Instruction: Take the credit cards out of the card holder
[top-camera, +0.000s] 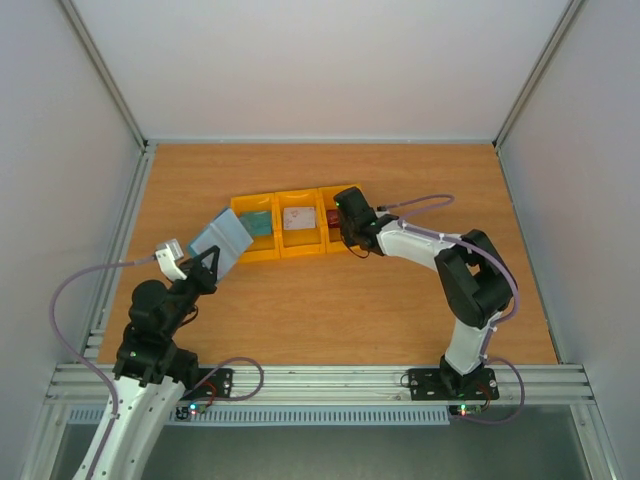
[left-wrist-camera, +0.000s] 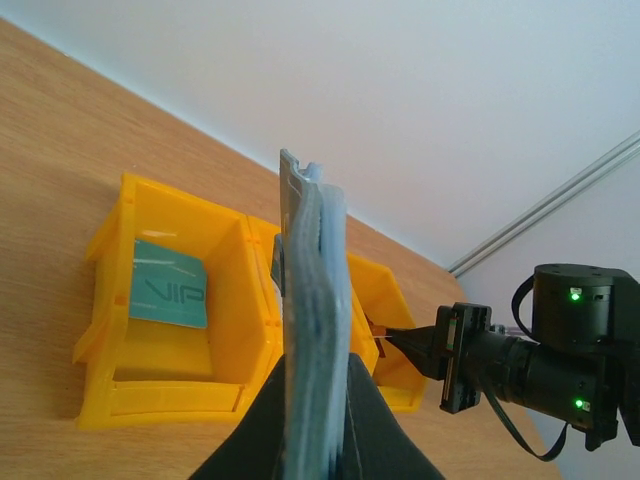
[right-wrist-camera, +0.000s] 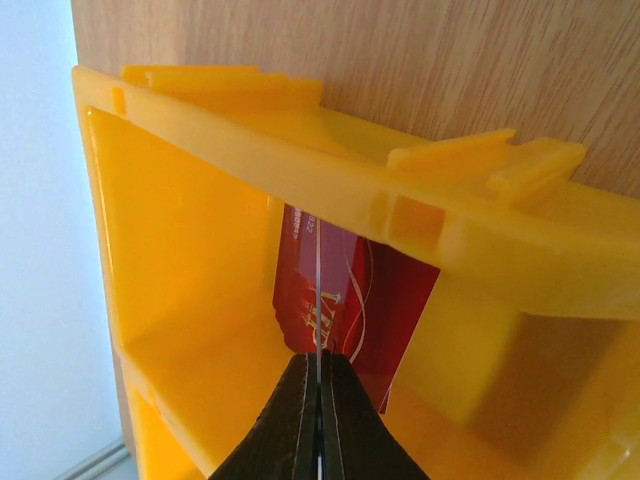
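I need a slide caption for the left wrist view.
Left gripper clamps the blue card holder edge-on, yellow bins behind; a teal card lies in the leftmost bin.

Looks like a robotics lab test cell: wood-grain bench (top-camera: 330, 310) boxed in by blank white panels (top-camera: 320, 60) and aluminium profile framing (top-camera: 106, 75), left arm (top-camera: 150, 335) and right arm (top-camera: 470, 285) bolted to the near rail (top-camera: 330, 378), cables (top-camera: 62, 300) looping loose.

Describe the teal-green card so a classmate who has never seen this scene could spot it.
On the wooden table, find the row of three yellow plastic bins. A thin teal-green card lies in the end bin nearest the left arm. It says VIP; the others hold a whitish card and a red card.
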